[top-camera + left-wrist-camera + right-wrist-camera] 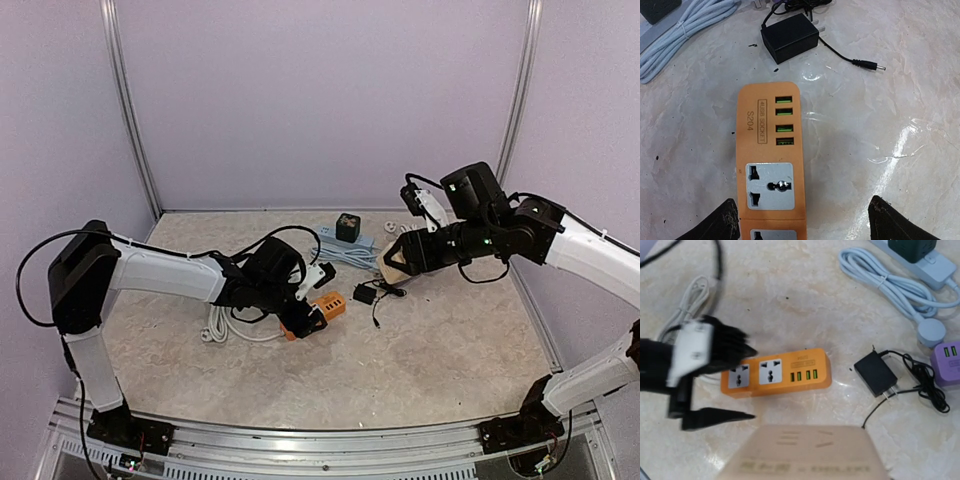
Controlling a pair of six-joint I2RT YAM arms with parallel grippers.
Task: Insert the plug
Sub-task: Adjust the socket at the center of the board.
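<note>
Lilac walls enclose a pale marbled tabletop [450,350].

1. Orange power strip [771,150]: lies flat near the centre of the tabletop. Four green USB ports sit at one end and grey universal sockets at the other. The sockets in view are empty.
2. Black plug adapter [790,37]: lies on the tabletop just beyond the USB end of the orange power strip, apart from it, and is not inserted. Its thin cord ends in a barrel tip [875,66] resting on the surface.
3. Left gripper [802,222]: jaws stand wide open over the socket end of the orange power strip. One finger is just beside the strip's edge and the other is well clear. It holds nothing.
4. Right gripper [408,255]: hangs above the tabletop toward the right edge, closed on a beige box [800,457] that appears blurred in the right wrist view.
5. Toward the far edge lies a pale blue power strip [932,267] with a dark cube plugged in, its coiled cable [880,280] beside it. A purple USB hub [947,357] sits near the black plug adapter. A white cable [230,325] lies coiled toward the left edge.
</note>
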